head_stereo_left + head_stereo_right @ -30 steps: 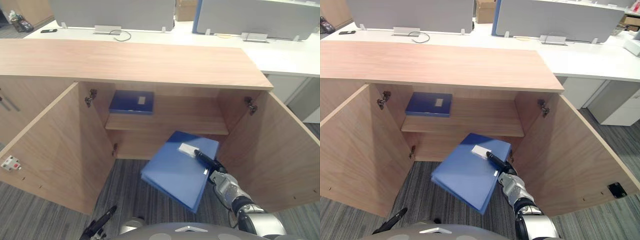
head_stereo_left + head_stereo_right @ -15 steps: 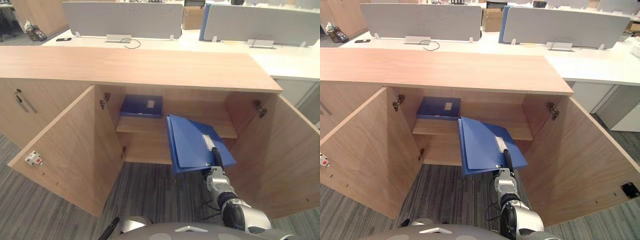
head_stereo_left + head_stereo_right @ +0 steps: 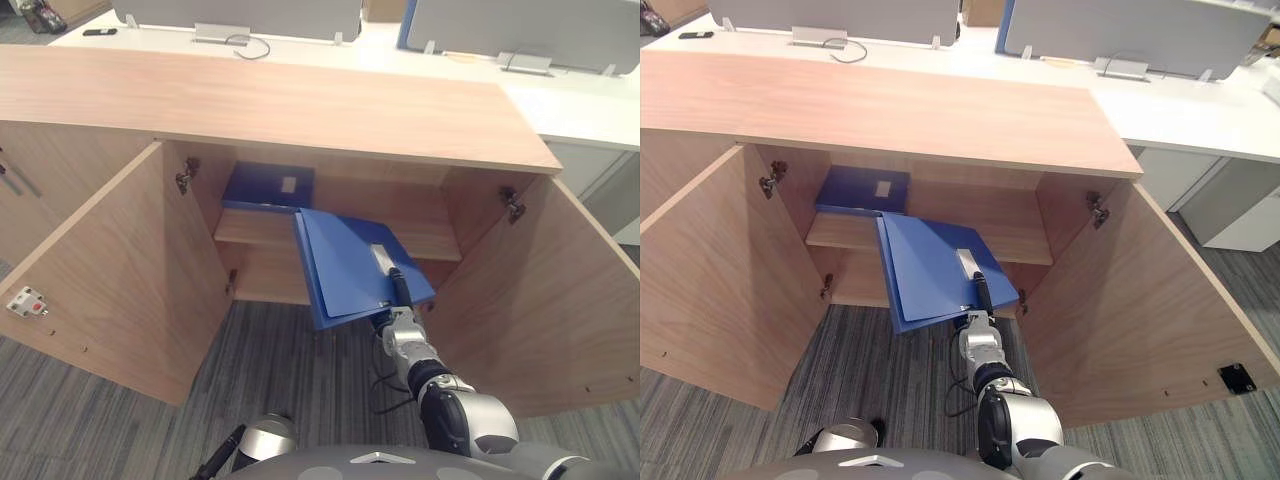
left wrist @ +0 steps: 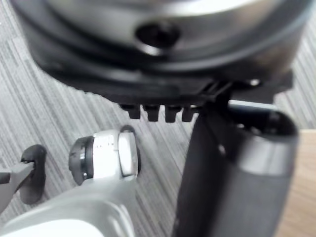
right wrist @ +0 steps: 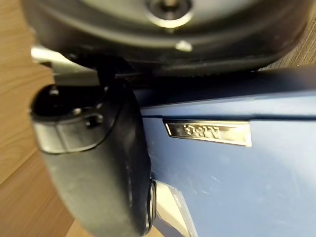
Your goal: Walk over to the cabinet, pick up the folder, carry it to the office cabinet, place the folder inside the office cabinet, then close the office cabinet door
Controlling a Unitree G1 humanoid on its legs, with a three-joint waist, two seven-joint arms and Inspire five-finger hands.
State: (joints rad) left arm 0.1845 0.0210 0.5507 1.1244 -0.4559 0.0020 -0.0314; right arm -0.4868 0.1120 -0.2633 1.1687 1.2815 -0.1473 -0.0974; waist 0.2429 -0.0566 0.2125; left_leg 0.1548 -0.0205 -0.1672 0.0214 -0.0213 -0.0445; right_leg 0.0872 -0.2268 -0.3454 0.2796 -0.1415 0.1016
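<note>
My right hand (image 3: 398, 292) is shut on a blue folder (image 3: 345, 265) with a white label, holding it tilted in the open office cabinet (image 3: 300, 110). The folder's far corner reaches the front edge of the shelf (image 3: 430, 238). In the right wrist view the thumb (image 5: 98, 163) presses on the folder's blue cover (image 5: 237, 187) beside a metal tab. A second blue folder (image 3: 268, 187) lies flat on the shelf at the back left. My left hand (image 3: 225, 452) hangs low by the floor with its fingers (image 4: 158, 113) relaxed and nothing in it.
Both cabinet doors stand wide open, the left door (image 3: 110, 270) and the right door (image 3: 560, 300) flanking the opening. Behind the cabinet top runs a white desk (image 3: 590, 110) with grey partitions. Striped grey carpet (image 3: 290, 370) covers the floor in front.
The folder has turned and tilted at nearly the same height and swung left, towards the shelf. The camera has also shifted.
</note>
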